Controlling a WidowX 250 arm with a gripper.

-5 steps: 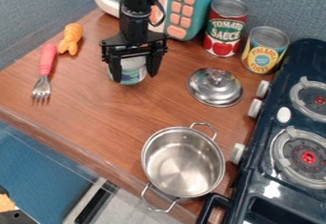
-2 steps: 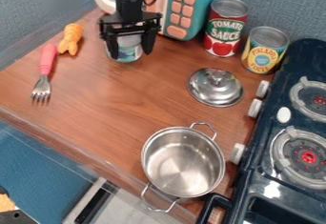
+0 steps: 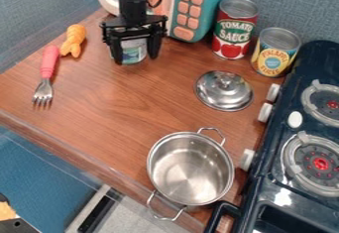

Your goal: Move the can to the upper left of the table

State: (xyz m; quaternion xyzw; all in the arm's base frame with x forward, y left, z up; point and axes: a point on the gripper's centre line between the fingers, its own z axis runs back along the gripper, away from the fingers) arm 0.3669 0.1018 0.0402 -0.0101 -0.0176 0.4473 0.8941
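Can point(image 3: 134, 53) upright, just in front of the toy microwave point(image 3: 212, 14), and I've got it pinched in my gripper point(image 3: 136, 58)! Over to the microwave's left in view lie an orange toy point(image 3: 73, 41) and a fork point(image 3: 47, 61); a red can point(image 3: 233, 26) stands by its right side, the pot point(image 3: 191, 170) well out front.

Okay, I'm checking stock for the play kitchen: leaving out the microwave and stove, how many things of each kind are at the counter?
Cans: 3 (pale can, red can, yellow can)
Pot: 1
Lid: 1
Fork: 1
Orange toy: 1
Total: 7
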